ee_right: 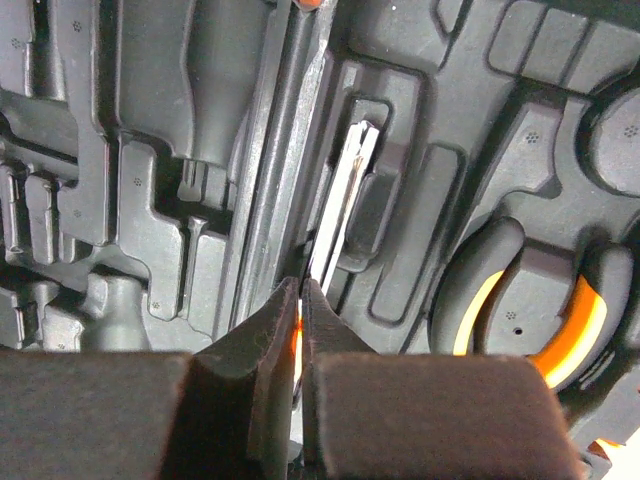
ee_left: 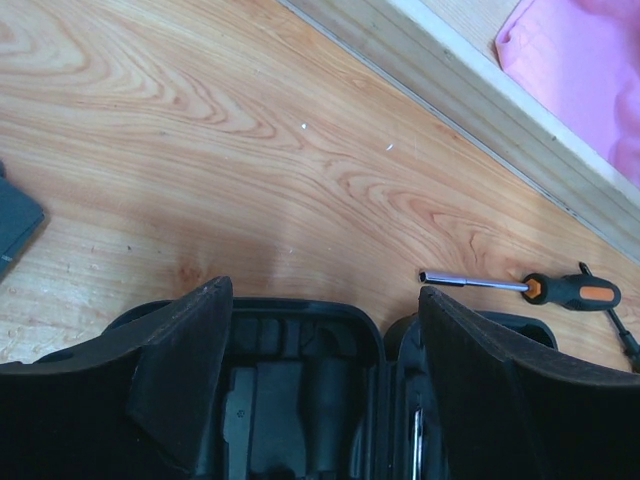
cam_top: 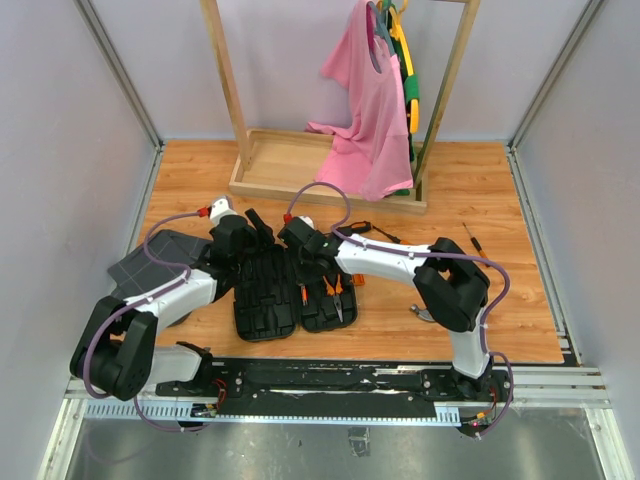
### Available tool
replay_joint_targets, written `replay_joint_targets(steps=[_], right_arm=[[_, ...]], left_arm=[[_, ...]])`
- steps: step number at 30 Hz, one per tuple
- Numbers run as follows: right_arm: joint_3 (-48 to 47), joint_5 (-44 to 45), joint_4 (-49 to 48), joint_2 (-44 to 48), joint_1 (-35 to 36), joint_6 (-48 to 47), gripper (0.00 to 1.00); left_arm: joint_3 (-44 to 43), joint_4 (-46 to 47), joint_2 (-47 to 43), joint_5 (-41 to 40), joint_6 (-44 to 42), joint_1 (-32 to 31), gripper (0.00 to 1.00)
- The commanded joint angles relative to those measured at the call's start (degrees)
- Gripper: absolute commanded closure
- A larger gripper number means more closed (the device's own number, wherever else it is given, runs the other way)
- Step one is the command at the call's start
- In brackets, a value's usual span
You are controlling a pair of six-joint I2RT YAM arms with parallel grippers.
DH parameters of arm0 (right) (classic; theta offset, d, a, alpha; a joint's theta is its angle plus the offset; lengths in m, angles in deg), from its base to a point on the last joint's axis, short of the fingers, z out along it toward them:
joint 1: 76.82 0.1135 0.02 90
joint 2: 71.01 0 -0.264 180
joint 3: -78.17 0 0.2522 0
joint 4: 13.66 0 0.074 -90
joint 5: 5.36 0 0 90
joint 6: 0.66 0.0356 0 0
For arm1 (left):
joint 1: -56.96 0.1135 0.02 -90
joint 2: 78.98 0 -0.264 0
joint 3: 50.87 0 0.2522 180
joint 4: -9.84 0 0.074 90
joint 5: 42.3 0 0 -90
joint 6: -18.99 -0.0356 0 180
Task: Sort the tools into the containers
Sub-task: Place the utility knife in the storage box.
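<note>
Right gripper is pinched shut on a utility knife, whose flat metal body reaches ahead into the tool case. Left gripper gapes wide, empty.

You're in a robotics lab test cell, not a home or w/shop. Signs: plain pale wall panels on 3 sides w/ aluminium frame posts at the corners. A wood-grain tabletop sits boxed in btwn them. A black mounting rail runs along the near edge, w/ the left arm and right arm bolted on and purple cables looped in the open. Props are a mixed lot: wooden garment rack w/ pink shirt at the back, black tool case and grey mat up front.
</note>
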Motion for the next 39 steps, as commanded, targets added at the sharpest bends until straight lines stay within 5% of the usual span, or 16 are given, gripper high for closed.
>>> replay_joint_targets(steps=[1, 19, 30, 39], right_arm=[[-1.8, 0.9, 2.6, -2.5, -0.9, -0.4, 0.95], [-1.8, 0.6, 5.0, -3.6, -0.8, -0.8, 0.96], [2.1, -3.9, -6.2, 6.9, -1.9, -4.3, 0.82], [10.2, 3.8, -7.5, 14.6, -3.6, -4.1, 0.8]], left_arm=[[-1.8, 0.3, 0.8, -0.2, 0.0, 0.4, 0.21], [-2.2, 0.0, 1.5, 0.1, -0.1, 0.4, 0.22], [-2.4, -0.4, 1.0, -0.2, -0.5, 0.5, 0.22], [-2.7, -0.8, 0.7, -0.1, -1.6, 0.5, 0.22]])
